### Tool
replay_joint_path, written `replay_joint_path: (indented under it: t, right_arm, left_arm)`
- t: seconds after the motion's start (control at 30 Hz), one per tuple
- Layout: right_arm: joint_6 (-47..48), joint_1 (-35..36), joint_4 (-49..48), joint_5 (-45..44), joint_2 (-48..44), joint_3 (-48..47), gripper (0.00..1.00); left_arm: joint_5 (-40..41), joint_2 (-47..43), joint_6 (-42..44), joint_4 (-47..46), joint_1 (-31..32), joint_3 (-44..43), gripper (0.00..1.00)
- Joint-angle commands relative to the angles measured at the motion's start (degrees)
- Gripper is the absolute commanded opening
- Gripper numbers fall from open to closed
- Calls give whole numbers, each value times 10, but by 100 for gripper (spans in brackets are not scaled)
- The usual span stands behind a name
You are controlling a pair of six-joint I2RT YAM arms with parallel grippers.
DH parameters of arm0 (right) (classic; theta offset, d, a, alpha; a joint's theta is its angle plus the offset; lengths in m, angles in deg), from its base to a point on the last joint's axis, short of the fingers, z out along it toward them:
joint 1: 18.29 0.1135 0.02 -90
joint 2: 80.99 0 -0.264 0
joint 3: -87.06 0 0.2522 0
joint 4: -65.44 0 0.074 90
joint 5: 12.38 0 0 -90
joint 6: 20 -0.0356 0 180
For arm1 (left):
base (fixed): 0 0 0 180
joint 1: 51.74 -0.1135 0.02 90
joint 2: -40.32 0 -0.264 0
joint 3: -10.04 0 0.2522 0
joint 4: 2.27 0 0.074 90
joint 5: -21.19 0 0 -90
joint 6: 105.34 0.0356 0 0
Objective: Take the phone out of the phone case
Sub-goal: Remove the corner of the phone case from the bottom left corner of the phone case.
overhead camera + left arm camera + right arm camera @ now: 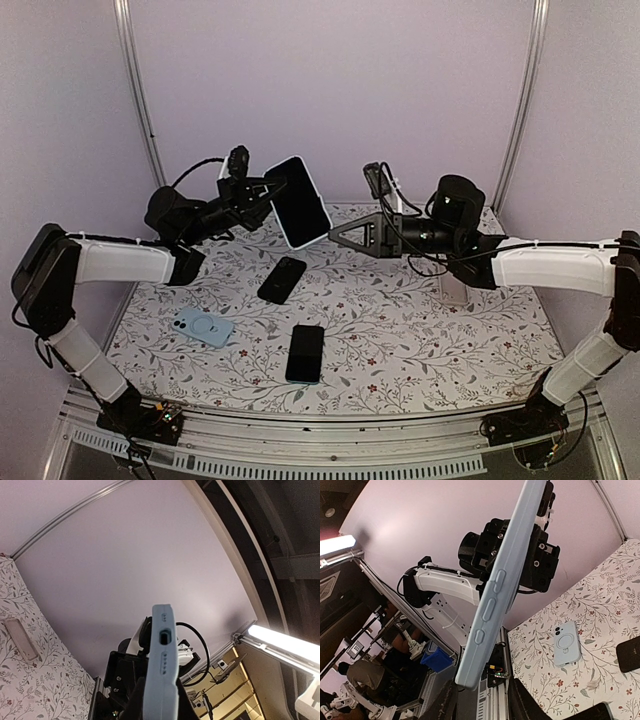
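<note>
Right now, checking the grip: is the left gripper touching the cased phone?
Touching. The top view shows the left gripper clamped on the raised cased phone.

The top camera looks down from behind the arms (120,262) over the whole floral surface (420,325). The left wrist camera sits hard against the cased phone (162,680), tilted up at the wall (125,555). The right wrist camera sees that phone edge-on, close, plus the surface's left part, both shared with the top view.
</note>
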Motion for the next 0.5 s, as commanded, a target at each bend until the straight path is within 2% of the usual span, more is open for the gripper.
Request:
replay_joint_path:
  t: [0.0, 0.27, 0.47]
  right_arm:
    - [-5, -19, 14, -20, 6, 29, 35]
    - [-3, -21, 20, -38, 17, 38, 35]
    - [9, -21, 19, -34, 4, 42, 38]
  left_arm:
    - [-14, -14, -61, -124, -4, -14, 0]
    - [-25, 0, -72, -134, 9, -32, 0]
    - [-19, -26, -9, -29, 9, -27, 0]
